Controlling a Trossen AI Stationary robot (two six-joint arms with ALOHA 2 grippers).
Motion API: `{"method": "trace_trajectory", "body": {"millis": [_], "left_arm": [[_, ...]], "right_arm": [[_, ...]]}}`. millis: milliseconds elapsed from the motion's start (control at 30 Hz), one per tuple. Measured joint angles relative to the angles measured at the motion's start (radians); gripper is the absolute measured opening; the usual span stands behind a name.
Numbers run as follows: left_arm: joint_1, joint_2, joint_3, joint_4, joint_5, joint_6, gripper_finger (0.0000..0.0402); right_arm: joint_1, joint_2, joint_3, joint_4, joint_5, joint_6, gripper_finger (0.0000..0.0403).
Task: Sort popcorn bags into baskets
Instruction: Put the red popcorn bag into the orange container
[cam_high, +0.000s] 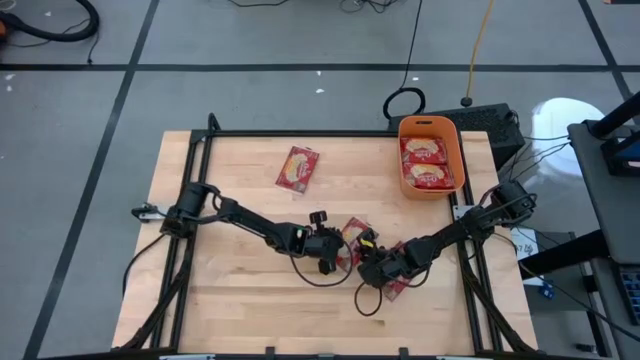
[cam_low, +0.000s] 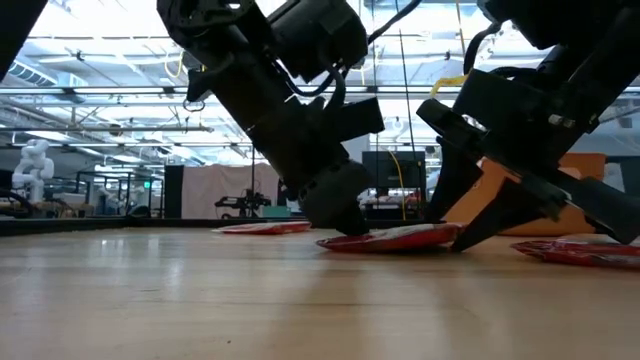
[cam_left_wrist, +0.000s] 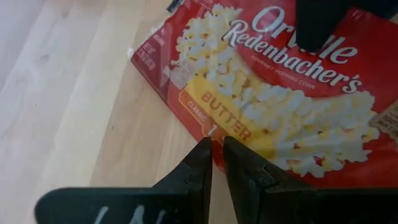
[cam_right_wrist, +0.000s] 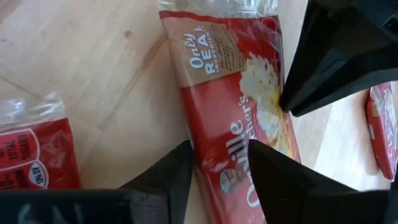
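Red, flat, glossy plastic popcorn packet (cam_right_wrist: 239, 118) lies near the orange plastic bin (cam_high: 430, 155); likely light, floppy and slippery, so best taken by an edge. The right claw (cam_right_wrist: 219, 167) straddles its end, released; the left claw (cam_left_wrist: 217, 155), nearly closed, pinches the packet's edge just above the wooden tabletop (cam_high: 230, 290).

both arms are finished in matte black throughout, built of slim tubular links joined by bulkier rounded joint housings. a black cable is seen looping loosely from the left arm (cam_high: 250, 226) near its wrist, and another is trailed below the right arm (cam_high: 450, 232). a small boxy camera module is mounted on top of the left wrist. the left claw (cam_left_wrist: 217, 149) is formed of two flat, tapered black fingers with squared tips; faint pale markings are noted on its base plate. the right claw (cam_right_wrist: 219, 163) carries two broader wedge-shaped black fingers. an orange bin is visible behind one claw body in the low view.
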Motion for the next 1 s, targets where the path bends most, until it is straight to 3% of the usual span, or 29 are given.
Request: {"method": "trace_trajectory", "body": {"millis": [333,433,533,667,933,1000], "left_arm": [[0.0,0.0,0.0,-0.004,0.003,-0.003,0.0051],[-0.003,-0.023,0.002,-0.071,0.014,-0.005,0.0051],[-0.014,-0.095,0.006,-0.209,0.019,-0.03,0.0051],[-0.031,-0.209,0.01,-0.259,0.015,-0.096,0.0051],[-0.139,-0.259,0.01,-0.124,0.0,-0.1,0.0052],[-0.172,-0.258,0.01,-0.095,-0.07,-0.099,0.0052]], "right_arm": [[0.0,0.0,0.0,0.005,0.005,-0.017,0.005],[0.0,0.0,0.0,0.012,0.009,-0.008,0.0031],[0.0,-0.002,0.001,0.009,0.011,-0.007,0.0025],[-0.011,-0.023,0.0,0.006,0.005,-0.008,0.0024],[-0.013,-0.142,0.013,0.001,-0.046,0.051,0.0023],[-0.02,-0.17,0.013,0.001,-0.094,0.073,0.0023]]}}
